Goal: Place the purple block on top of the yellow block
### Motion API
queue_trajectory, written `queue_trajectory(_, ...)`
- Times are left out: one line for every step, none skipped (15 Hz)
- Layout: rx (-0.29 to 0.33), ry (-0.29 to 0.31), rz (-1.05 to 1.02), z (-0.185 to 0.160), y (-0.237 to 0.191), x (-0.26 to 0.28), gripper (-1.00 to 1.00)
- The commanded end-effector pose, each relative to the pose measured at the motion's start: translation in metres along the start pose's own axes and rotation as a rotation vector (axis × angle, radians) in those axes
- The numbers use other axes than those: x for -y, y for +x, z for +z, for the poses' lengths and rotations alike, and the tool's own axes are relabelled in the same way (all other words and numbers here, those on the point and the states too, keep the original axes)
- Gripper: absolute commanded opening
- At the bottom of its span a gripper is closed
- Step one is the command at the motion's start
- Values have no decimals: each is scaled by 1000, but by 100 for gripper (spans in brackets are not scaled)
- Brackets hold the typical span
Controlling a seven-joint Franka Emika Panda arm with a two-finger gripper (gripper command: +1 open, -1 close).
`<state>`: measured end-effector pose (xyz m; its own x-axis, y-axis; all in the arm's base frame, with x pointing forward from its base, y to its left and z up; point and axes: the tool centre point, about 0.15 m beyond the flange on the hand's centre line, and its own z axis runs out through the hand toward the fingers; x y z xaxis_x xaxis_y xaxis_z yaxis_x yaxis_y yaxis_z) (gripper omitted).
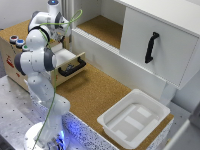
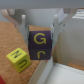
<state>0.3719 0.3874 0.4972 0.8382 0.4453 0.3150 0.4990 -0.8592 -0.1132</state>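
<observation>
In the wrist view the purple block [image 2: 41,44], with yellow letters on its faces, sits between my gripper's [image 2: 42,31] two fingers. The fingers [image 2: 23,29] press on its sides and it looks lifted off the cork surface. The yellow block [image 2: 19,57], with dark letters, lies on the cork beside and below the purple block, apart from it. In the exterior view my gripper [image 1: 62,34] is at the back by the wooden cabinet, mostly hidden behind the arm. Neither block shows there.
An open wooden drawer with a black handle [image 1: 71,67] juts out beside the arm. A white bin [image 1: 134,119] stands on the cork counter at the exterior view's right. A white cabinet door with a black handle [image 1: 151,46] is behind it. A white edge [image 2: 67,75] runs close to the blocks.
</observation>
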Motion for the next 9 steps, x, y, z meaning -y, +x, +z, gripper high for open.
queue_trajectory(176,28,-288,-7,35,33,-100)
queue_trajectory(189,20,-334,-2,38,37,-100)
queue_trajectory(200,15,-359,2,42,41,-100)
queue_trajectory(208,19,-404,5,42,47,-100)
queue_trajectory(218,18,-445,9,41,54,-100)
queue_trajectory(236,11,-472,14,40,59,-100)
queue_trajectory(253,2,-507,18,38,63,-100)
queue_trajectory(261,-9,-530,22,37,64,-100)
queue_trajectory(266,-10,-552,23,35,65,-100)
